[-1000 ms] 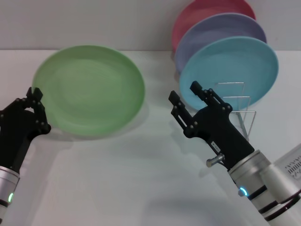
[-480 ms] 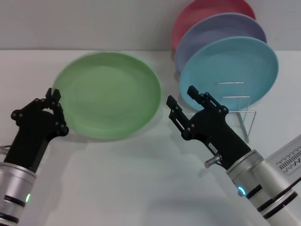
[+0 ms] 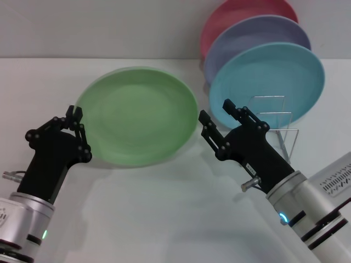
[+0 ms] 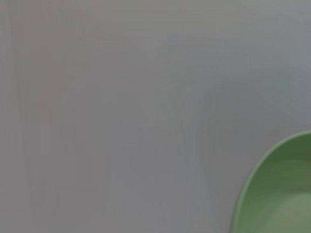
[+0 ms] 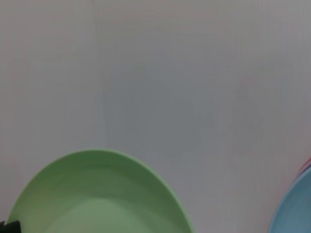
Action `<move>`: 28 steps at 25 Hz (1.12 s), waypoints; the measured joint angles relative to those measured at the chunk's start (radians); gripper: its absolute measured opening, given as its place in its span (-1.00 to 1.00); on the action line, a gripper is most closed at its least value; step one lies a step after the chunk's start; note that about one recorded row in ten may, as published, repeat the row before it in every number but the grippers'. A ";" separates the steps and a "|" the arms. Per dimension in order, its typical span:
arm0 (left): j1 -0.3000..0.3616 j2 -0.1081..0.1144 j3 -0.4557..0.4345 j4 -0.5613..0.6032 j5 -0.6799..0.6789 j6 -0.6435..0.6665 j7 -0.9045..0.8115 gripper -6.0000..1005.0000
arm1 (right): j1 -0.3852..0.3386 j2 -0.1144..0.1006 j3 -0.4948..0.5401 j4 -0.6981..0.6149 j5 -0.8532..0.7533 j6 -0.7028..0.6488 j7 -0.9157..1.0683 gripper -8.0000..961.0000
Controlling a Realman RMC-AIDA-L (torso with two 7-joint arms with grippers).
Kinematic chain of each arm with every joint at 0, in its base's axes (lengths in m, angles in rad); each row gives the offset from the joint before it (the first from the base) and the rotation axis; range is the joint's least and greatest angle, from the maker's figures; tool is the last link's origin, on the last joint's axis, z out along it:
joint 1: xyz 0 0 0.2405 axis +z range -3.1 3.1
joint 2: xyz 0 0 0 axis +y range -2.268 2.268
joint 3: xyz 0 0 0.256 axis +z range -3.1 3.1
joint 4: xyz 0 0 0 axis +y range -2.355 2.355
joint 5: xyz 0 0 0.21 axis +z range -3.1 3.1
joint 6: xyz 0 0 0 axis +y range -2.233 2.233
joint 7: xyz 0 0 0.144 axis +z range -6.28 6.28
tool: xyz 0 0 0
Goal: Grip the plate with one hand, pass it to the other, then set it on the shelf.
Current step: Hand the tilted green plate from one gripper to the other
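The light green plate [image 3: 137, 115] hangs tilted above the white table, and my left gripper [image 3: 79, 132] is shut on its left rim. My right gripper [image 3: 215, 111] stands open just right of the plate's right rim, a small gap away, with nothing between its fingers. The shelf [image 3: 276, 119], a thin silver wire rack, stands behind my right gripper at the back right. Only part of the plate's rim [image 4: 272, 184] shows in the left wrist view. In the right wrist view the plate [image 5: 97, 194] shows ahead of the gripper.
Three plates lean in the rack: a light blue plate [image 3: 269, 82] in front, a lavender plate [image 3: 258, 35] behind it, and a pink plate [image 3: 233, 16] at the back. A white part of my right arm shows at the right edge. The light blue plate's rim [image 5: 297, 204] shows in the right wrist view.
My left arm has carried the green plate to the right, up to my right gripper. The right gripper has barely shifted and stays open.
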 joint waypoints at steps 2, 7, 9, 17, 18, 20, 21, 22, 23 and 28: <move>-0.002 0.000 0.014 0.008 -0.019 -0.003 0.023 -0.87 | 0.005 -0.001 0.000 -0.002 -0.001 0.007 -0.001 0.20; -0.003 0.000 0.028 0.035 -0.048 -0.016 0.070 -0.87 | 0.012 -0.001 0.001 -0.006 -0.003 0.016 -0.003 0.20; -0.003 0.000 0.028 0.043 -0.053 -0.020 0.074 -0.87 | 0.015 -0.002 0.001 -0.006 -0.003 0.018 -0.003 0.20; -0.005 0.000 0.023 0.044 -0.056 -0.023 0.072 -0.86 | 0.016 -0.002 0.000 -0.006 -0.004 0.018 -0.003 0.20; -0.005 0.000 0.022 0.044 -0.057 -0.023 0.071 -0.86 | 0.016 -0.001 0.001 -0.006 -0.004 0.018 -0.003 0.20; -0.004 0.000 0.023 0.046 -0.057 -0.023 0.071 -0.86 | 0.016 -0.001 0.001 -0.006 -0.004 0.018 -0.003 0.20; -0.005 0.000 0.024 0.046 -0.057 -0.024 0.072 -0.86 | 0.016 -0.002 0.001 -0.006 -0.004 0.019 -0.003 0.20; -0.005 0.000 0.025 0.046 -0.057 -0.026 0.074 -0.86 | 0.016 -0.001 0.001 -0.006 -0.004 0.019 -0.003 0.20; -0.005 0.000 0.026 0.046 -0.057 -0.029 0.074 -0.86 | 0.017 -0.002 0.001 -0.006 -0.004 0.019 -0.003 0.20; -0.005 0.000 0.021 0.047 -0.058 -0.041 0.075 -0.86 | 0.019 -0.001 0.001 -0.006 -0.004 0.022 -0.003 0.20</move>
